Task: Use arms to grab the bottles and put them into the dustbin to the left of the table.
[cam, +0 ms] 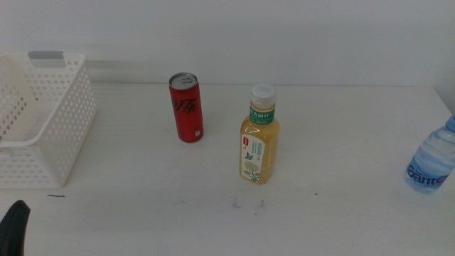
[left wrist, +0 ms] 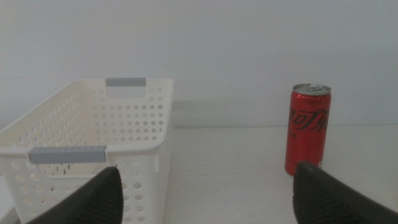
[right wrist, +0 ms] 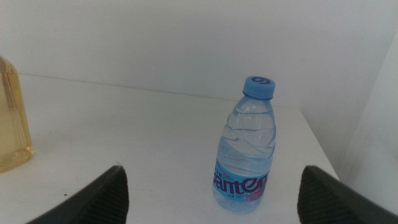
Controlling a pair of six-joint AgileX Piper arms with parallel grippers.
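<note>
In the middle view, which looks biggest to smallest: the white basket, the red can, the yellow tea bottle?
1. White basket, by far the largest, though cut off by the picture's edge.
2. Yellow tea bottle.
3. Red can, shorter, though it stands farther back.

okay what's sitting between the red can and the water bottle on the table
The yellow tea bottle stands upright between the red can and the water bottle, seen in the middle view.

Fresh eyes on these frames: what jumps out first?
The slim red cola can and the yellow tea bottle with white cap stand upright mid-table, the white perforated plastic basket at the far left. A clear blue-capped water bottle stands at the right edge, before the open right gripper; the left gripper is open too.
</note>
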